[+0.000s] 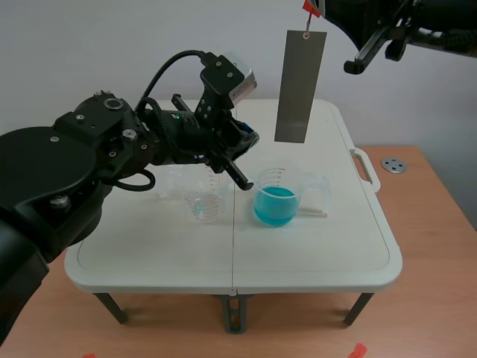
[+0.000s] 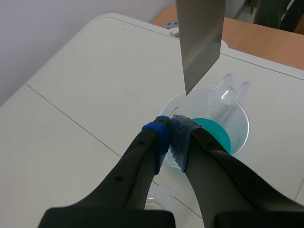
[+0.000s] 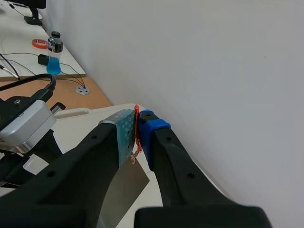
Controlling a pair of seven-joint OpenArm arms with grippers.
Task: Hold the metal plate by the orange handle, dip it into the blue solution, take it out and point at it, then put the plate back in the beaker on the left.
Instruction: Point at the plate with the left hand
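Pointing seems the step in hand. Up high, the right pincer (image 3: 137, 137) pinches the orange handle (image 3: 137, 124), so the plate (image 1: 299, 86) hangs upright, out of the liquid and roughly above the blue beaker (image 1: 277, 198), probably so any drips fall back in. The left pincer (image 2: 170, 133) is pressed together on nothing. Its tips are just left of the plate's lower edge and not touching it; closed fingers make one pointer. The clear beaker (image 1: 205, 203) stands just left of the blue one on the table (image 1: 313, 253), ready to take the plate back.
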